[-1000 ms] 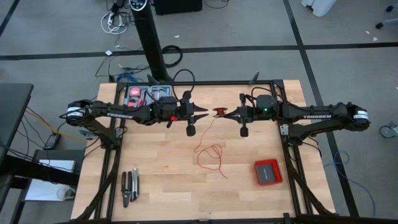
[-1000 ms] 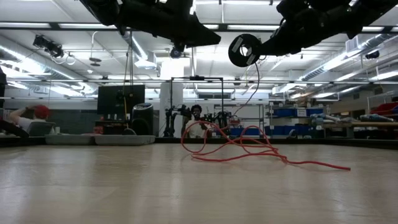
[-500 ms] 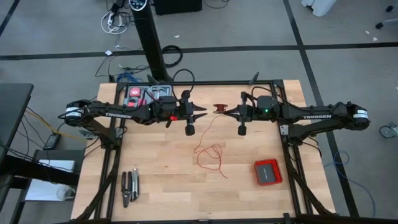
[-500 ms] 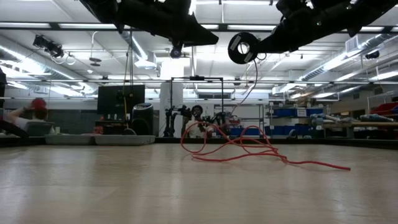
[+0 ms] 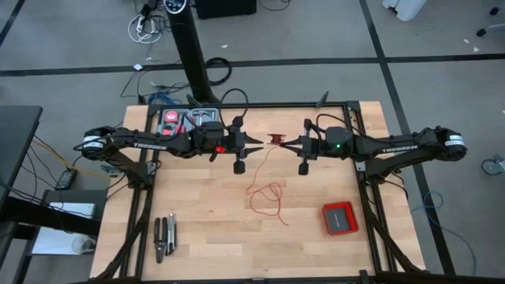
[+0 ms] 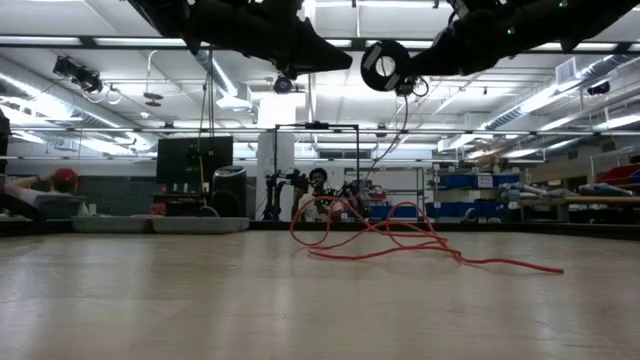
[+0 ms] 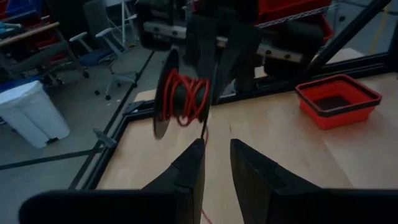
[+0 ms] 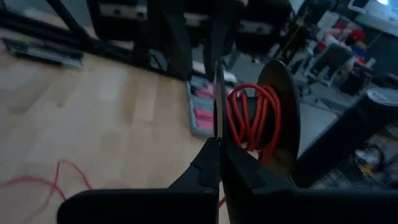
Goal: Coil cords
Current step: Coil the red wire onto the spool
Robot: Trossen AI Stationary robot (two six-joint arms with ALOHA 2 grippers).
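Note:
A small black spool (image 5: 276, 140) wound with thin red wire hangs in the air between my two grippers over the table's far middle. It also shows in the low view (image 6: 380, 66). From the spool the red wire (image 5: 267, 197) drops to the table and lies there in loose loops (image 6: 380, 235). My right gripper (image 5: 288, 143) is shut on the spool. My left gripper (image 5: 259, 142) points at the spool from the left, its fingers a little apart (image 7: 216, 158). The wire passes close by one fingertip; whether it touches I cannot tell. My right gripper pinches the rim of one thin flange of the spool (image 8: 217, 118) between its two fingers (image 8: 208, 163). The fingers come level from the table's right. The spool (image 8: 258, 124) is lifted clear of the table, its axis about level, and the wire hangs slack below it.
A flat red square box (image 5: 340, 218) lies at the near right. Dark pliers (image 5: 164, 237) lie at the near left. A tray of tools (image 5: 189, 120) stands at the far left. A person sits far off in the room (image 6: 60, 185).
My right gripper has risen a little with the spool and moved slightly toward the left gripper, turning somewhat about its own axis. The wire loops on the table have stayed where they were.

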